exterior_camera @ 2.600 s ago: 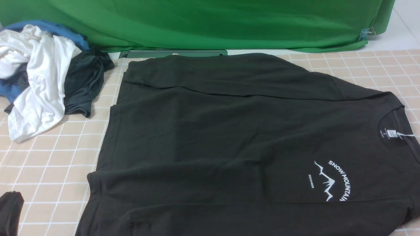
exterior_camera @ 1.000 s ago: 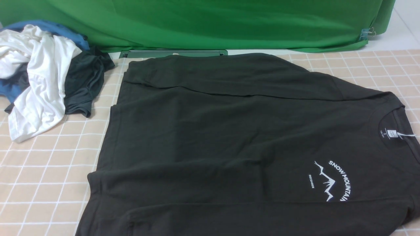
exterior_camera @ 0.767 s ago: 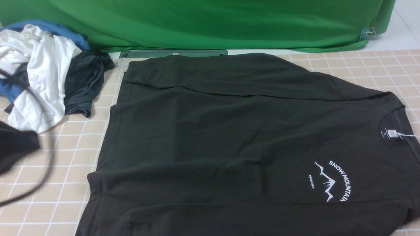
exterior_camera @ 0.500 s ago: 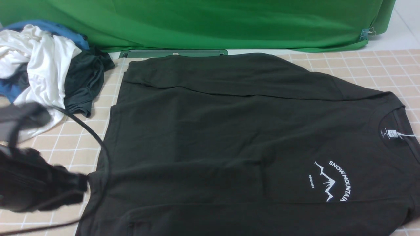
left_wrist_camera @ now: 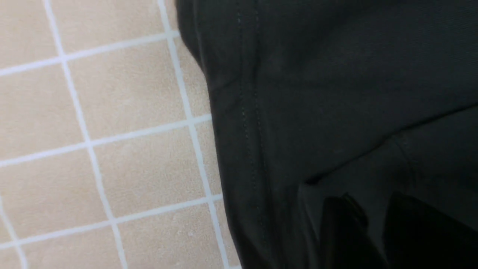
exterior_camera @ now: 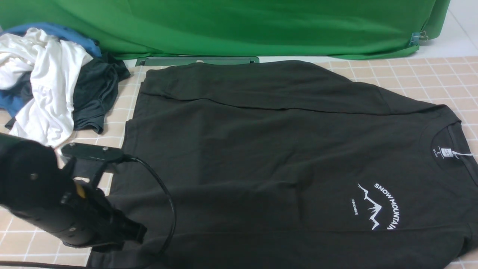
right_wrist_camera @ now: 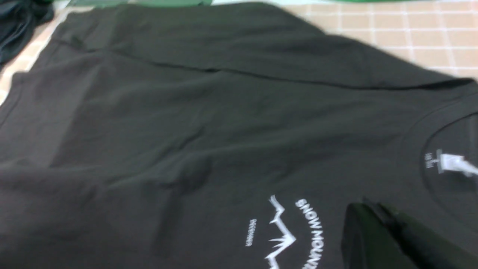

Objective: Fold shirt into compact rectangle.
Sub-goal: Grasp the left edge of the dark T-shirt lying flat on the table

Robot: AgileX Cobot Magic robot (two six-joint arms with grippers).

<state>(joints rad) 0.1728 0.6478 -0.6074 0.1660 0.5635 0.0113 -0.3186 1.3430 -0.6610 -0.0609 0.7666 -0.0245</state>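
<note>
Black SNOW MOUNTAIN T-shirt (exterior_camera: 254,157) spread over grid-lined beige tablecloth (exterior_camera: 418,78), soft creases, long sides folded inward. Left gripper (left_wrist_camera: 373,211) above its hem corner, fingers parted; right gripper (right_wrist_camera: 373,215) over chest, closed, empty. Crumpled garment heap (exterior_camera: 52,82) left of T-shirt.

The table is covered in a beige cloth (exterior_camera: 422,80) with thin white lines crossing into squares. Across most of it lies a big black T-shirt (exterior_camera: 242,149), front up, its collar to the right and hem to the left, the far side turned in over the body. At the far left corner there's a loose heap of clothes: a white garment (exterior_camera: 52,86) draped over blue cloth (exterior_camera: 61,31) and a dark garment (exterior_camera: 95,93), just beside the shirt, not touching it.
</note>
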